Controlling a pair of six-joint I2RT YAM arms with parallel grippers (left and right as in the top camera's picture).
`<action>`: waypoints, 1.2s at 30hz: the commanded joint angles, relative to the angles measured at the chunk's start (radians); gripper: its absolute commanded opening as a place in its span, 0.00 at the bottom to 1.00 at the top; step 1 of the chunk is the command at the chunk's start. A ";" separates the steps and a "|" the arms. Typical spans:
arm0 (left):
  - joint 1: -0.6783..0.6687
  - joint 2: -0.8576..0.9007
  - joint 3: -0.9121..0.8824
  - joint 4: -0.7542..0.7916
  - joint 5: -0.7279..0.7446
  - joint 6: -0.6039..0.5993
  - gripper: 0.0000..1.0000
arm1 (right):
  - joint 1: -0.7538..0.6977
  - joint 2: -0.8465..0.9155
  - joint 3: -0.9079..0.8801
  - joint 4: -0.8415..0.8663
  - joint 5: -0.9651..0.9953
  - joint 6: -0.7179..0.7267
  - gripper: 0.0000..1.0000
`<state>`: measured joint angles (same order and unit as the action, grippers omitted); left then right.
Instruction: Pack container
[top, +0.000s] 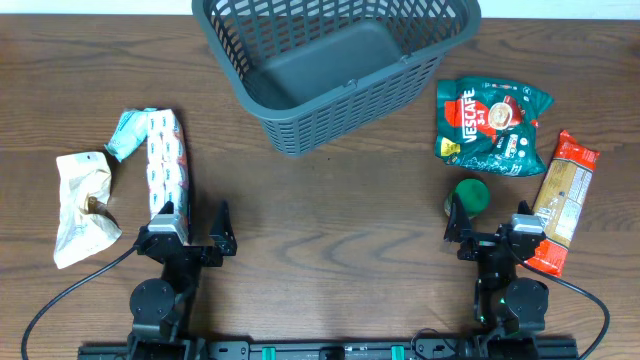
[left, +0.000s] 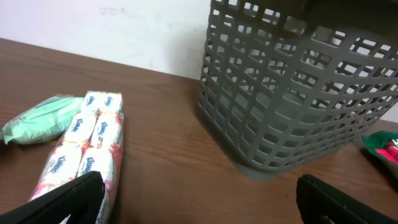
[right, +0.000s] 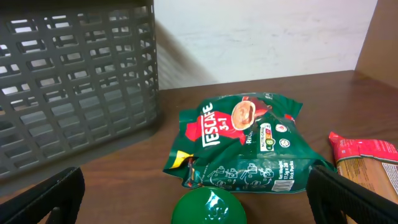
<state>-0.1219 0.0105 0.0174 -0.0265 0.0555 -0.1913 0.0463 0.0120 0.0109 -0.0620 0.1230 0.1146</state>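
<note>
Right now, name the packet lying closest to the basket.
The green Nescafe 3-in-1 bag, just right of the basket; the tissue pack and the orange-red packet lie farther off.

The far rim of the container (top: 330, 110) is cut off by the overhead view's top edge, and the green round object (right: 208, 210) by the right wrist view's bottom edge.

The container (top: 330, 105) is a big dark grey plastic basket with a thick rim, sides full of little square holes, and a smooth flat bottom that shows plainly from above. It stands upright with its open top facing up, on the brown wooden table (top: 330, 210), at the far side near the middle. It sits a bit crooked, with one rounded corner pointing toward the near edge, and its far end runs out of the picture.
</note>
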 joint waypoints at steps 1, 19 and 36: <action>-0.004 -0.005 -0.013 -0.041 -0.008 -0.013 0.98 | -0.010 -0.006 -0.005 -0.001 0.000 0.012 0.99; -0.004 -0.005 -0.013 -0.041 -0.013 -0.013 0.99 | -0.010 -0.006 -0.005 -0.005 -0.079 0.154 0.99; -0.004 0.263 0.404 -0.225 -0.023 -0.013 0.99 | -0.011 0.280 0.417 -0.280 -0.236 0.055 0.99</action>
<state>-0.1219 0.1875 0.2707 -0.2413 0.0448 -0.1921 0.0460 0.2111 0.2939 -0.3050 -0.0769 0.2565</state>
